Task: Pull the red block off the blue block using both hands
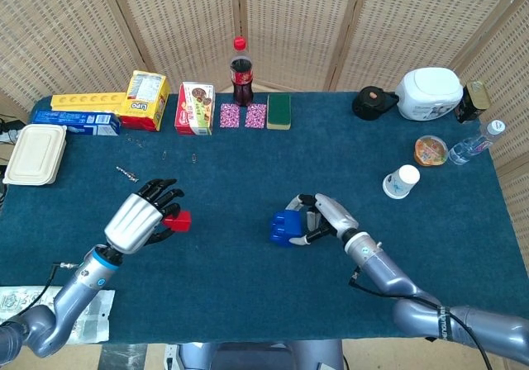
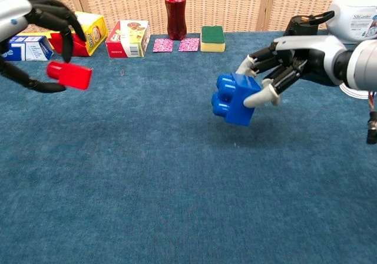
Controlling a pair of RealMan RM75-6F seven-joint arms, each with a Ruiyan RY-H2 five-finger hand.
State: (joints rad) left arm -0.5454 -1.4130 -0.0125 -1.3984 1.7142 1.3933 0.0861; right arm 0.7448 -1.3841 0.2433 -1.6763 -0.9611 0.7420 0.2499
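The red block point(image 1: 176, 220) is sitting in the fingertips of the left hand point(image 1: 142, 219), which is pinching it above the blue cloth-covered table point(image 1: 248, 163) on the left side. The block is standing fully separated from the blue block point(image 1: 286, 226) and well apart from it. In the chest view the red block point(image 2: 69, 75) is lying roughly level, its stud end pointing left, with dark fingers point(image 2: 52, 10) curling over and under it.

The right hand point(image 1: 324, 218) is gripping the blue block near the table's centre; its light fingers point(image 2: 262, 95) are wrapping the block's right side while the studs are facing left. The block point(image 2: 234, 99) is hanging tilted, clear of the table surface.

Along the far edge, a cola bottle point(image 1: 240, 73), a snack box point(image 1: 195, 107) and a green sponge point(image 1: 278, 111) are standing in a row. A paper cup point(image 1: 402, 181) is standing to the right of the right hand.
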